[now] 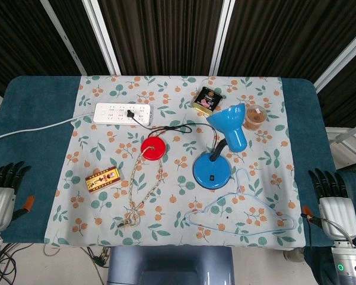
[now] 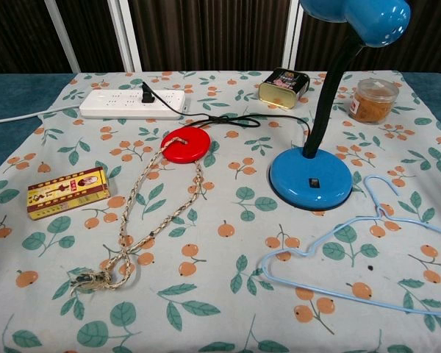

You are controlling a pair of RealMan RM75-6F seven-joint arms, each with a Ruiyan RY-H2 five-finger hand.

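**Evidently idle: both robot hands lie at the counter's edges, holding nothing**

At the lower left of the head view we see the left robot hand resting over the teal counter, fingers stretched out and a little apart, nothing in them. The right robot hand lies the same way at the lower right. The chest view shows neither.

Nearest the right one is the pale blue wire hanger, flat on the flowered cloth at the lower right, just below the blue lamp. We judge it light and springy, thin enough to slip out of a loose pinch. The hook or one sloping shoulder would offer the best hold, since the wire lies flush with the cloth.

Nearest the left one is the small yellow-and-red box, left of centre, well apart from that hand. It looks light and stiff-sided, and we would take it across its short sides.
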